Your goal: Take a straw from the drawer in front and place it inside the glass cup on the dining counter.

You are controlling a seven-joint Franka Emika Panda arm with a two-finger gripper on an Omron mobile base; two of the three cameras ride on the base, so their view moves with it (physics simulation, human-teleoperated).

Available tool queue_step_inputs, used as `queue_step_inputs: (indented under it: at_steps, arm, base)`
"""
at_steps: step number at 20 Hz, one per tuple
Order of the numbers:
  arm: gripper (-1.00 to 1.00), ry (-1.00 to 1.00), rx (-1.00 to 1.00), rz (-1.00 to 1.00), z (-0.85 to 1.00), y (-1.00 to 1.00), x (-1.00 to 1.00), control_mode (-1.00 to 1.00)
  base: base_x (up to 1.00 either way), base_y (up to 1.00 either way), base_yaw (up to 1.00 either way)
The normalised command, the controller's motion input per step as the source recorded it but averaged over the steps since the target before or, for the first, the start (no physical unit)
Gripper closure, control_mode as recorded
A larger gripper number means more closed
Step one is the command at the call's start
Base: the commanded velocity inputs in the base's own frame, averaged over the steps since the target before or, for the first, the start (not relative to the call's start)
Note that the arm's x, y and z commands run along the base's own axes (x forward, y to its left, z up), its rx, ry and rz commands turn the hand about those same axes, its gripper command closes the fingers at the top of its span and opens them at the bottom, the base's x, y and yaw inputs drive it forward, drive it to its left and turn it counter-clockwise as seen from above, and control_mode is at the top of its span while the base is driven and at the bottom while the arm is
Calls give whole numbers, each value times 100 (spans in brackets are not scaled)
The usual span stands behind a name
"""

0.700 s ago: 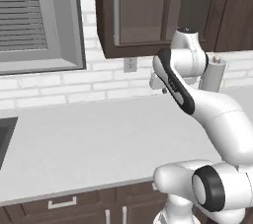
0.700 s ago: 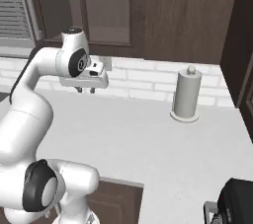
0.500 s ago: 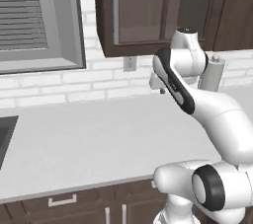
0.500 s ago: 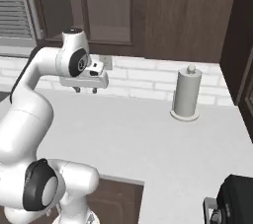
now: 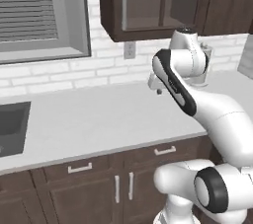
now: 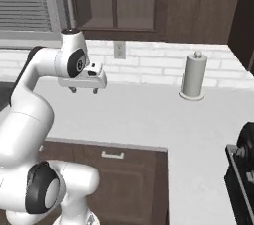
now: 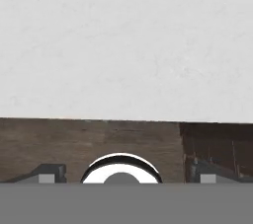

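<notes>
My gripper (image 6: 85, 90) hangs open and empty above the light grey wall counter (image 6: 149, 115), fingers pointing down; it also appears as gripper (image 5: 158, 90). Under the counter edge run shut dark brown drawer fronts with pale handles: one drawer (image 5: 165, 151) sits just behind my arm, seen again as drawer (image 6: 116, 155). In the hand view the gripper (image 7: 127, 176) looks down on the counter top, with a dark wood front (image 7: 74, 141) below its edge. The straw, the glass cup and the dining counter are out of view.
A paper towel roll (image 6: 193, 76) stands at the back right of the counter. A sink (image 5: 10, 129) is set in at the left. Dark upper cabinets (image 5: 163, 1) hang above the brick wall. A black appliance (image 6: 243, 169) sits at the right edge.
The whole picture has shifted: the counter edge sits higher and more of the cabinet fronts show, so the camera has moved. The arm holds its pose and the gripper has opened wider.
</notes>
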Motion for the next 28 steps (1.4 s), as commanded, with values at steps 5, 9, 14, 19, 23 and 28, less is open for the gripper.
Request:
queue_step_inputs:
  at_steps: [5, 9, 14, 19, 23, 28]
  arm:
    - [-100, 0, 0, 0, 0, 0, 0, 100]
    - [-100, 0, 0, 0, 0, 0, 0, 100]
    - [-100, 0, 0, 0, 0, 0, 0, 100]
    - [-100, 0, 0, 0, 0, 0, 0, 100]
    - [-100, 0, 0, 0, 0, 0, 0, 100]
    - [-100, 0, 0, 0, 0, 0, 0, 100]
  base:
    - [1, 61, -74]
    - [2, 47, -79]
    - [-17, 58, -72]
    - [-68, 79, -51]
    - [-64, 66, -34]
    - [-17, 67, -28]
